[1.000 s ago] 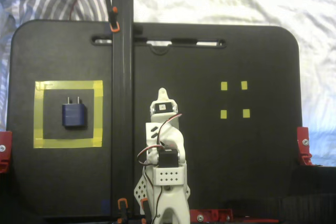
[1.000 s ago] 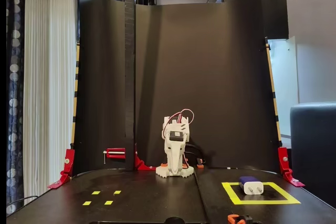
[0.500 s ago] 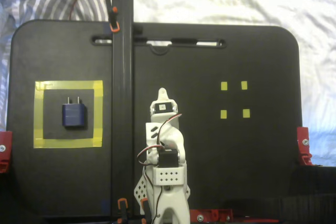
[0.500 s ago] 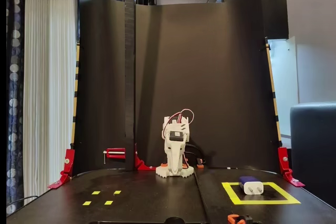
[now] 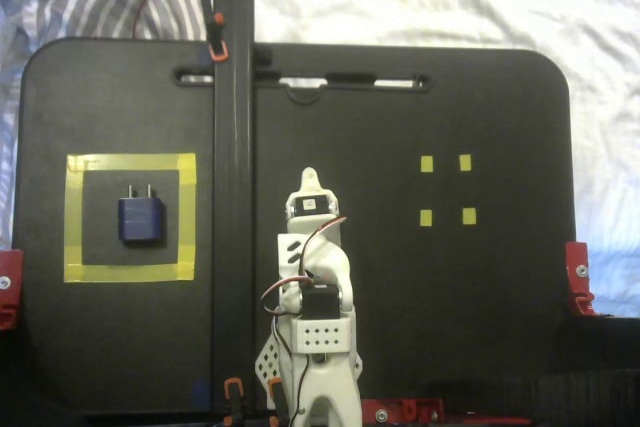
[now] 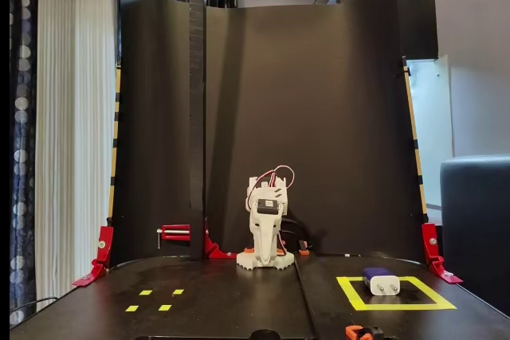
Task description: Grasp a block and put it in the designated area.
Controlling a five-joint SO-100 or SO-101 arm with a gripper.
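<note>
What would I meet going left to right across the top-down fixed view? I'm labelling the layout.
Yellow tape square with the block inside it → vertical black post → white arm → four small yellow squares → red clamp.

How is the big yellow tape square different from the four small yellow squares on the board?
The tape square is a large outline, and the blue block lies inside it; the four small squares are solid patches with nothing between them. In the view from above, the tape square is left of the arm and the small squares right. Both are yellow.

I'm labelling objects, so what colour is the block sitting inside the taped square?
Dark navy blue, with two pale prongs; the block shows best in a fixed view from above.
</note>
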